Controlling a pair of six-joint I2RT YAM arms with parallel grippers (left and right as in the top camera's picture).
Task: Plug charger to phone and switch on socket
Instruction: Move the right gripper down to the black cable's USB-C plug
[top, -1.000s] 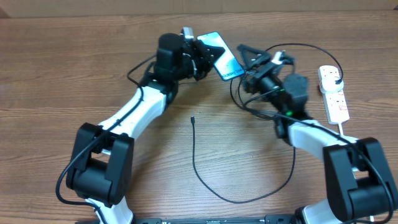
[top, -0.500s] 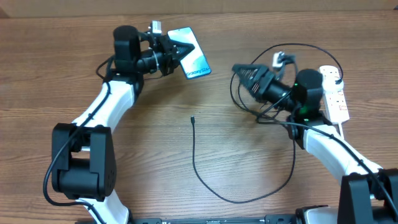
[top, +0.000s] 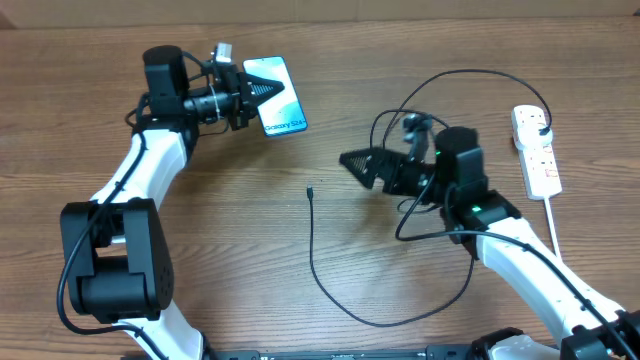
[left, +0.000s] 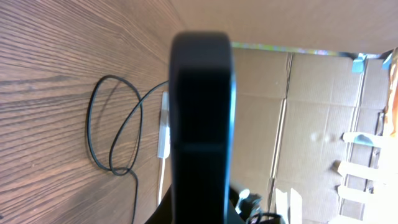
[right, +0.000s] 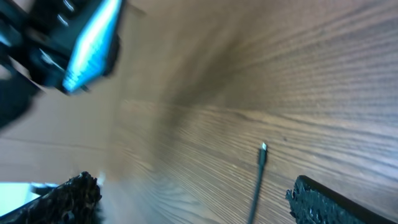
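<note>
Nearest the robot, the black cable (top: 312, 240) lies in a loose loop on the tabletop (top: 240, 290). Its connector tip (top: 311, 190) points toward the middle, and nothing touches it.

Just beyond it and to the right, the right fingers (top: 350, 160) are spread wide and hold nothing. Over the last second this arm has drawn back from the phone and swung in toward the centre. The fingers now aim at the bare wood near the tip. In the right wrist view the tip (right: 263, 148) sits ahead, between the two pads (right: 323, 199).

Farther off, at the far left, the left fingers (top: 240, 100) are clenched on one long side of the phone (top: 275, 95), whose lit screen faces up. That arm has carried the phone from the middle out to the left, well apart from the right arm. The left wrist view shows the phone (left: 202, 112) edge-on and seemingly off the wood.

Farthest right lies the power strip (top: 535, 150), with the black plug (top: 540, 122) already in it. I cannot tell how its switch stands.

The arms have split the work: the left steadies the phone and the right is free to fetch the tip. Picking up the tip looks like the next step, and neither the plugging-in nor the switching-on appears done.
</note>
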